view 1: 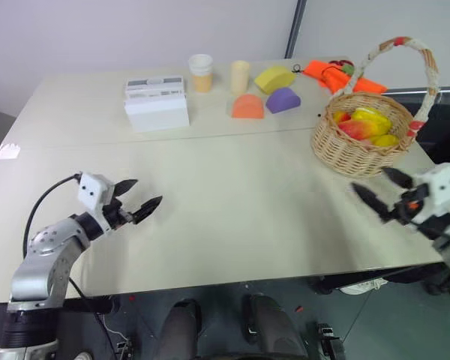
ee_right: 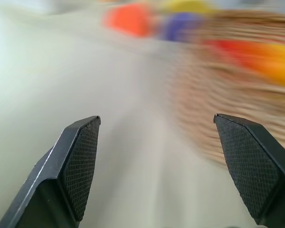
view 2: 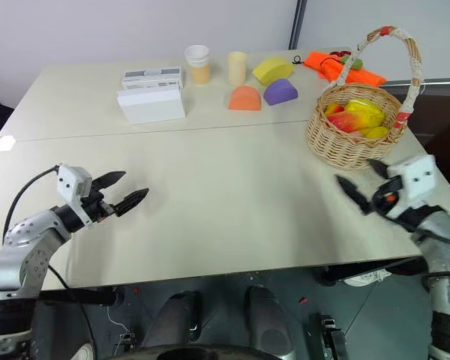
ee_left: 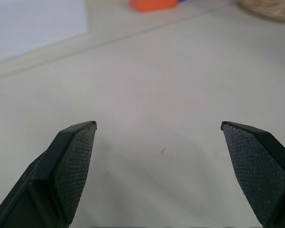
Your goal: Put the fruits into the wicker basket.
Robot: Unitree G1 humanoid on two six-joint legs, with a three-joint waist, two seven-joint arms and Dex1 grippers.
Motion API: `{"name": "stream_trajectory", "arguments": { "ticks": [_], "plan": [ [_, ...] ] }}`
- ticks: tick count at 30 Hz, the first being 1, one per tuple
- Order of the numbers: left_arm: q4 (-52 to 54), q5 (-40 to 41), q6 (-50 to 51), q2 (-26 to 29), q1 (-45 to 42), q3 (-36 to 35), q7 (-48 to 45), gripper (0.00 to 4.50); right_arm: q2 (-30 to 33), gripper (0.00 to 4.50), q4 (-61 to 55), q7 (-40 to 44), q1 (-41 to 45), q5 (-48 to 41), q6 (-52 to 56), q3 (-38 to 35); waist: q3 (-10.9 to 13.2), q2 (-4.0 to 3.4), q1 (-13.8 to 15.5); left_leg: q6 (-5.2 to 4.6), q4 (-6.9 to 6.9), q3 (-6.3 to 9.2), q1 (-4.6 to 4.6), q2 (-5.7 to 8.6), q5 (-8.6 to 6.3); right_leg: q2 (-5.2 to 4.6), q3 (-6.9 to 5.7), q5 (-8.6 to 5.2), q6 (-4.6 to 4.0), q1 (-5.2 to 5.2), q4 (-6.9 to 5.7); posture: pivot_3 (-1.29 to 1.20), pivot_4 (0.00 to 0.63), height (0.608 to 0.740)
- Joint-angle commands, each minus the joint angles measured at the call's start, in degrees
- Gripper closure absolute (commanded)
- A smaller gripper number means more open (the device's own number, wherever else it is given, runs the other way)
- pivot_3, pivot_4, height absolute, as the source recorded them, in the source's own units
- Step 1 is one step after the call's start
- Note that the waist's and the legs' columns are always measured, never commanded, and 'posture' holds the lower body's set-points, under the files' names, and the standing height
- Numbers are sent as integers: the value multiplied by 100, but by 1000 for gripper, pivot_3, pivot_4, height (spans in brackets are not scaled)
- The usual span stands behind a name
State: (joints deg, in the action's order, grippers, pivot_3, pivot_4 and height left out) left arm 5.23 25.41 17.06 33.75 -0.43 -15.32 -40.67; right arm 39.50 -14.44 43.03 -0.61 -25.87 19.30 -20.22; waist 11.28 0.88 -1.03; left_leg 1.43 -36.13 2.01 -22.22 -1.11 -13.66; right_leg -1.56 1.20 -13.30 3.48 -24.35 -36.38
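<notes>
The wicker basket (view 1: pixel 343 150) stands at the table's right side, its banded handle arching over it. Inside lie the fruits: a red-to-yellow mango (view 1: pixel 359 129) among yellow pieces, and a small orange-pink peach (view 1: pixel 339 117) against the left inner wall. My right gripper (view 1: pixel 368 179) hovers open and empty just in front of the basket, pointing toward the table's middle; its wrist view shows the basket wall (ee_right: pixel 213 118) close ahead. My left gripper (view 1: pixel 148 191) is open and empty low over the bare tabletop at the front left, far from the basket.
At the back stand a white box (view 1: pixel 156 105), a paper cup (view 1: pixel 201 73), a cream cylinder (view 1: pixel 240 76) and yellow (view 1: pixel 274 78), purple (view 1: pixel 283 99) and orange (view 1: pixel 247 107) dome blocks. An orange object (view 1: pixel 337 75) lies behind the basket.
</notes>
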Motion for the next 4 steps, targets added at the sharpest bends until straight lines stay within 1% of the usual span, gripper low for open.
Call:
{"name": "stream_trajectory", "arguments": {
  "ticks": [1, 4],
  "plan": [
    [-26, -55, -349, -55, 209, -332, 96, 0, -153, 523, 6, 56, 288, 80, -258, 318, 0, 1, 25, 0, -1, -3, -2, 0, 0, -1, 1, 0, 0, -1, 2, 0, 150, 740],
    [-11, -41, -468, -100, 434, -414, 97, 0, -284, 523, 173, 99, 556, 137, -320, 623, -3, 7, 42, 0, -4, -6, -10, 3, 0, -8, 3, 1, -1, -4, 9, 0, 150, 740]
  ]
}}
